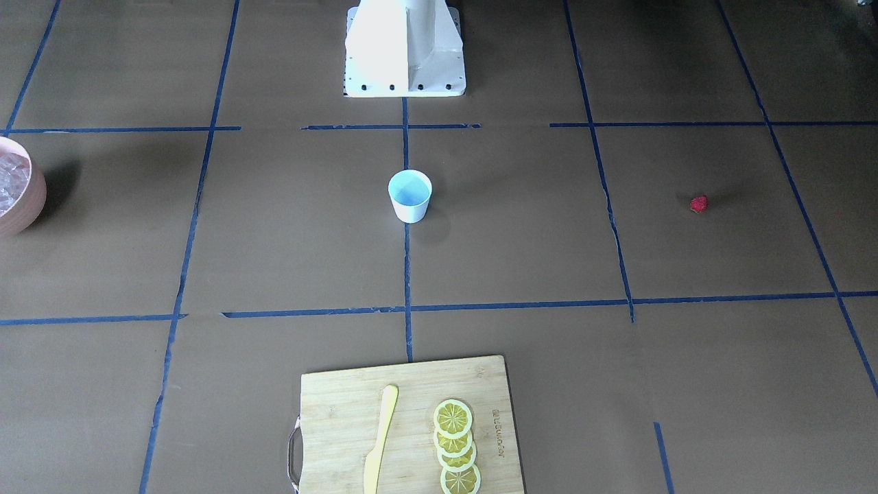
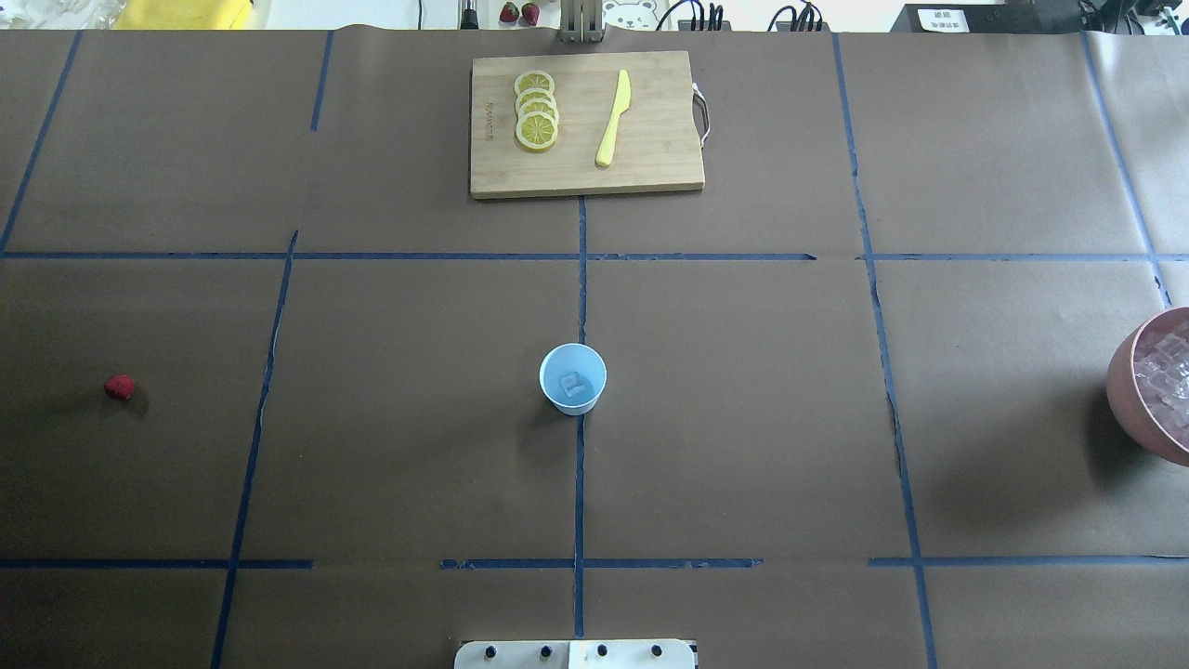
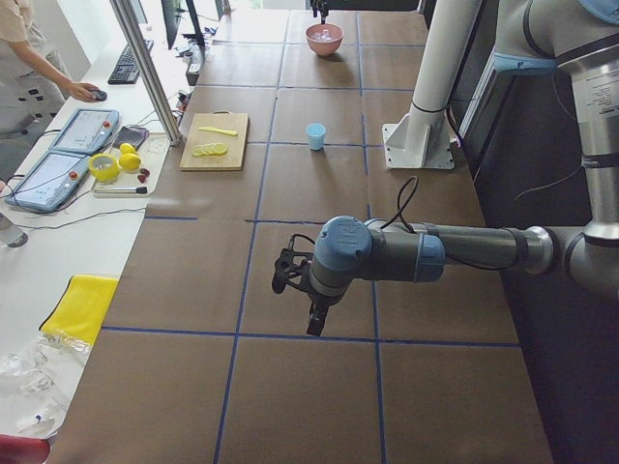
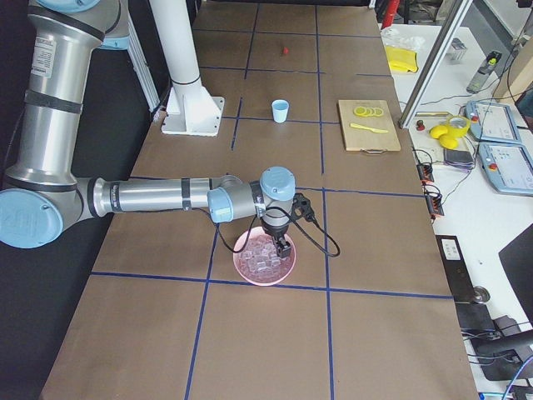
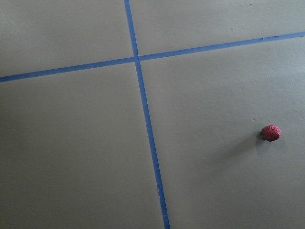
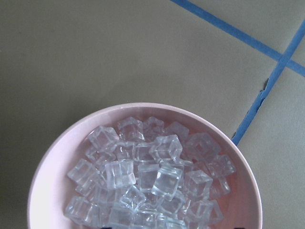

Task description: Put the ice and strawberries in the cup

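Standing at the middle of the brown paper-covered table (image 2: 743, 418), the small white tapered cup (image 2: 573, 378) with a pale blue inside holds one clear cube of ice (image 2: 571, 382). More such cubes fill the round pink bowl (image 6: 43, 191) under the right gripper (image 4: 281, 245). Its fingers are spread. The small bumpy red strawberry (image 2: 119, 386) lies far to the left, near the left gripper (image 3: 313, 322) above the table, its fingers likewise spread.

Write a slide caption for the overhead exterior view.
White cup holding one ice cube at center, strawberry far left, pink bowl of ice at right edge.
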